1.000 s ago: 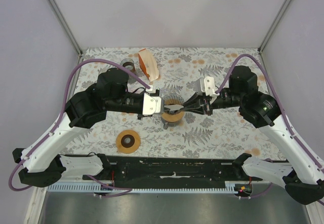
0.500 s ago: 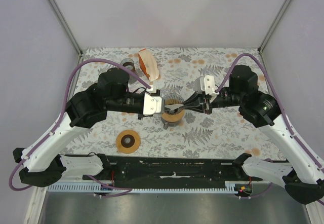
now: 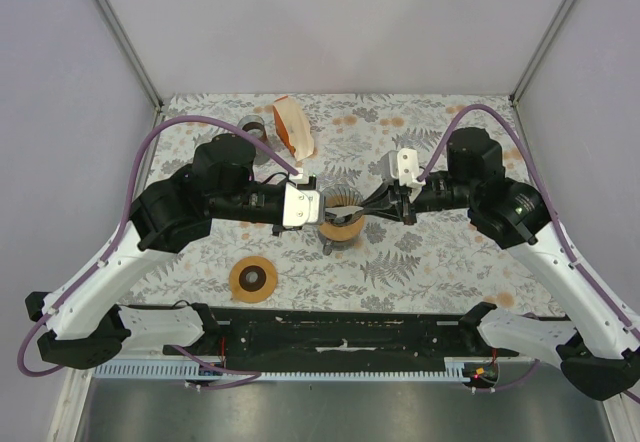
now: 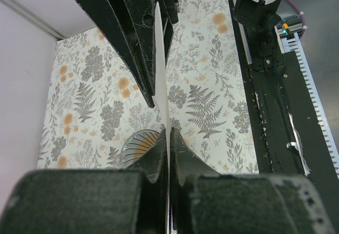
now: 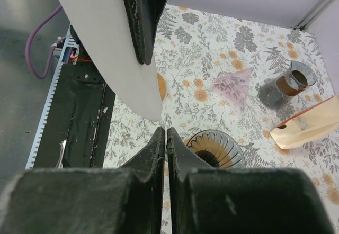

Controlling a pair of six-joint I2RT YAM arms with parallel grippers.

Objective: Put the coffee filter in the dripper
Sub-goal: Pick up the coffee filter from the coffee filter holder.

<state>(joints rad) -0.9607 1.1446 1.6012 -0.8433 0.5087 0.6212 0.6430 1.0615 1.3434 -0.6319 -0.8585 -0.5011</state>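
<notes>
The glass dripper [image 3: 342, 226] with its amber base stands mid-table, also seen as the ribbed dripper [image 4: 139, 141] [image 5: 214, 148] in both wrist views. My left gripper [image 3: 322, 209] [image 4: 168, 131] hovers over the dripper's left rim, shut on the white coffee filter [image 4: 159, 59], which shows edge-on there. From the right wrist the filter [image 5: 106, 48] is a broad white sheet hanging above the table. Its lower tip ends just above my right gripper [image 3: 352, 212] [image 5: 165, 129]. That gripper's jaws stand almost together, and nothing shows in the slit.
An orange paper bag [image 3: 293, 127] [image 5: 307, 123] and a metal cup [image 3: 255, 129] [image 5: 286, 86] sit at the back left. A pink triangular piece [image 5: 233, 83] lies near them. A brown tape roll [image 3: 253, 279] is front left. A black rail [image 3: 340, 332] runs along the near edge.
The right arm has shifted slightly left toward the dripper and its jaws have narrowed. The left gripper and the filter have stayed put.
</notes>
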